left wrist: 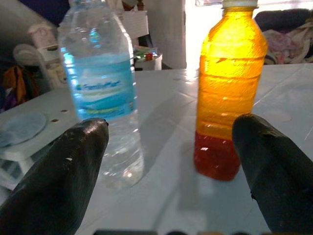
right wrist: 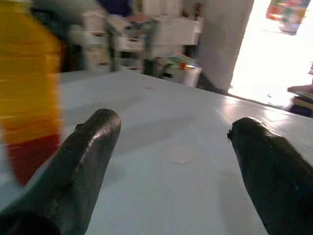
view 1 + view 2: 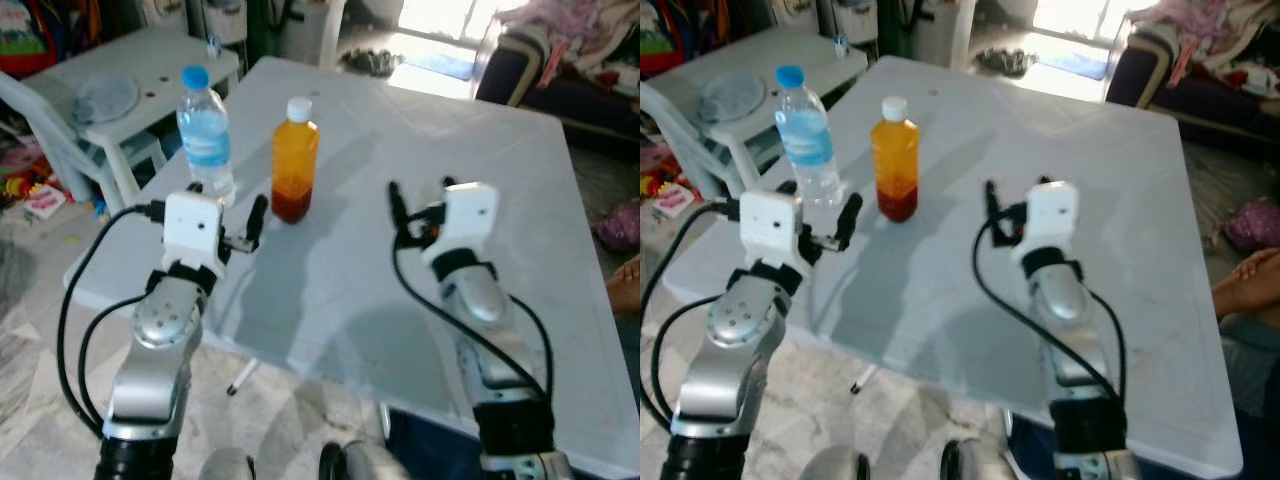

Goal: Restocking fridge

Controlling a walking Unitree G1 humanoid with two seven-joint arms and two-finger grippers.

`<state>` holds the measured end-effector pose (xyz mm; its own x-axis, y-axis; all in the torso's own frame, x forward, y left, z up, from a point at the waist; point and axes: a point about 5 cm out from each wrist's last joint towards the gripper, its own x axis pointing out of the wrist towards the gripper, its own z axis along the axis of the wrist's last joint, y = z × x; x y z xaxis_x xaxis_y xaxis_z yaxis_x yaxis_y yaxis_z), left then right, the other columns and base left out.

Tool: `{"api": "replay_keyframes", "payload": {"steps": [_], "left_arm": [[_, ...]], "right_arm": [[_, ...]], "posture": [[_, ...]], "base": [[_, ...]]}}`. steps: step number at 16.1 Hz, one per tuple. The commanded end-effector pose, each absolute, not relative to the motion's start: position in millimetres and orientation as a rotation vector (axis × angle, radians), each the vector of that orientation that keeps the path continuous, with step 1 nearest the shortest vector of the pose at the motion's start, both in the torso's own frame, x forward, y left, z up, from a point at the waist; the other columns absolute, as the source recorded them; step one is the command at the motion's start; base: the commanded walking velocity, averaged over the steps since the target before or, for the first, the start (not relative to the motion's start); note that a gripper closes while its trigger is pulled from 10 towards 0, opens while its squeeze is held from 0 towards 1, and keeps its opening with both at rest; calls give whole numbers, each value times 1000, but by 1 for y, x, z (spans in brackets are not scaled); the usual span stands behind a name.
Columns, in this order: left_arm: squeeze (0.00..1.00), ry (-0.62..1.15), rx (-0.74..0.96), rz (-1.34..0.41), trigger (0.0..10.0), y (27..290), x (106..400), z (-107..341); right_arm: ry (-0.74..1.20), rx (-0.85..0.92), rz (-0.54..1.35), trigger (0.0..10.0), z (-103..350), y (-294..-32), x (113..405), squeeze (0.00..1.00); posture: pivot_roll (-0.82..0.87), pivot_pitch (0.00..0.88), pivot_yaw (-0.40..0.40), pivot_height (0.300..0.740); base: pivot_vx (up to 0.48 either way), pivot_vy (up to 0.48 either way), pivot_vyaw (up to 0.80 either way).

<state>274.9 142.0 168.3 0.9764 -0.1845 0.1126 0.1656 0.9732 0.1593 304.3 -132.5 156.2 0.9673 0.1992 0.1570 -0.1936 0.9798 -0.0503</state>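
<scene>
From the head cams I've got a pale grey worktop [image 3: 430, 200] w/ two bottles upright near its far-left corner: a water bottle [image 3: 206, 135] w/ blue cap and, just beside it to the right, a juice bottle [image 3: 295, 165], orange w/ white cap and darker red at the base. They stand close but apart. My left gripper [image 3: 228, 215] hangs over the worktop's left edge, just in front of the water bottle, jaws released, nothing in them. My right gripper [image 3: 420, 208] is over the middle of the worktop, right of the juice bottle and well apart from it, jaws also spread and empty. A white plastic side table [image 3: 120, 85] sits beyond the worktop on the left, a sofa [image 3: 560, 60] w/ clothes far right, and a person's foot [image 3: 1245, 280] shows at the right edge. Left wrist cam: both black fingers [image 1: 63, 176] wide apart, water bottle and juice bottle standing between and beyond the tips, not touching either. Right wrist cam: fingers [image 2: 83, 161] spread over bare worktop, the juice bottle blurred off to one side past one finger; cluttered shelves and a bright doorway behind.
</scene>
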Motion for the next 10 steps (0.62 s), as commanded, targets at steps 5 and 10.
{"api": "replay_keyframes", "payload": {"steps": [5,10], "left_arm": [[0,-154,171,-148,10000,144,272,174],[0,-147,189,-137,10000,148,268,175]], "right_arm": [[-273,-64,319,10000,185,-129,318,0],[-356,-100,450,10000,214,-117,341,0]], "posture": [[131,103,-52,740],[163,125,-49,740]], "base": [[0,0,0],[0,0,585]]}}
